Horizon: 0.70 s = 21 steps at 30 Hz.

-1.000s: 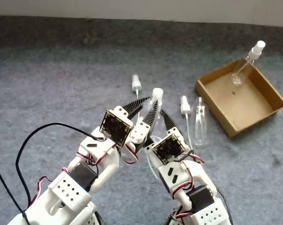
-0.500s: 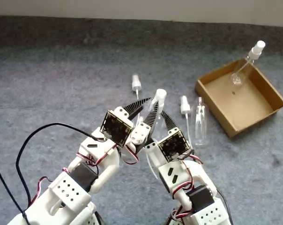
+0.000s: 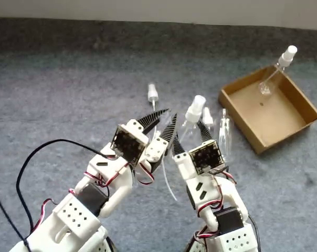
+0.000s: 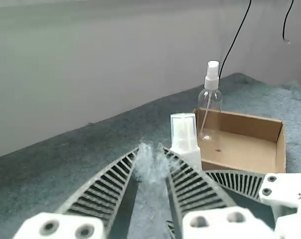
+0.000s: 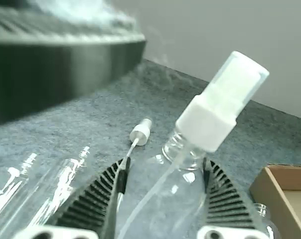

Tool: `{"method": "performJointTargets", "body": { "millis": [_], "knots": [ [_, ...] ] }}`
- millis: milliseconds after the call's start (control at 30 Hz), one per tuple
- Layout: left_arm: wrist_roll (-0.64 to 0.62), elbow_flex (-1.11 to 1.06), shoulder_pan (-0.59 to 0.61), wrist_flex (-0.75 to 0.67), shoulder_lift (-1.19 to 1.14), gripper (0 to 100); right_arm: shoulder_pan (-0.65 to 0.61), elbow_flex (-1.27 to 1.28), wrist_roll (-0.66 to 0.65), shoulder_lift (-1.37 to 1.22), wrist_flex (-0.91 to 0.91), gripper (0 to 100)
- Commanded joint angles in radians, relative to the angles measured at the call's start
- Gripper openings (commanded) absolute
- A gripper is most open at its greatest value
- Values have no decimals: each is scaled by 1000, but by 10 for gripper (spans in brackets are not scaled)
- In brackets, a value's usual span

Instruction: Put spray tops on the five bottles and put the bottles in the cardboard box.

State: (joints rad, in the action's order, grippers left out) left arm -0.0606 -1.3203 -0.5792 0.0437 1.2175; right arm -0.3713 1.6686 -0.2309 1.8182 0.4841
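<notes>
1. One capped bottle (image 4: 209, 102) stood upright in the far corner of the cardboard box (image 3: 242, 118). By my reading, a single bottle of the five was finished.
2. A second bottle (image 5: 163, 191), wearing its white spray top (image 5: 218, 107), was clamped between the fingers of the right gripper (image 3: 192, 134). It was raised off the table and tilted toward the box, but well apart from it. Boxing it looked like the step in hand.
3. The left gripper (image 3: 170, 114) hung just beside that bottle, its fingers shut and holding nothing.
4. Much seemed left to do. A bare bottle (image 3: 224, 137) lay on the grey carpet near the box's near wall. Two more bare bottles (image 5: 41, 186) lay side by side. A loose spray top (image 3: 152, 94) with its dip tube lay beyond the grippers.
5. The held bottle was slim, clear and apparently empty. Its thin dip tube showed through the wall, and a translucent cap sat over the white collar.
</notes>
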Motion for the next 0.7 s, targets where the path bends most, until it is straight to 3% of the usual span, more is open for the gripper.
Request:
{"method": "performJointTargets", "body": {
  "millis": [0,267,367,667],
  "knots": [
    [8,-24,13,20,154,5,70,88,-3,21,-47,138],
    [5,-237,47,233,601,5,133,35,-299,21,-122,138],
    [3,-243,94,318,618,5,150,2,-399,21,-133,138],
    [3,-257,180,431,605,5,360,-16,-269,21,-326,138]
  ]
}}
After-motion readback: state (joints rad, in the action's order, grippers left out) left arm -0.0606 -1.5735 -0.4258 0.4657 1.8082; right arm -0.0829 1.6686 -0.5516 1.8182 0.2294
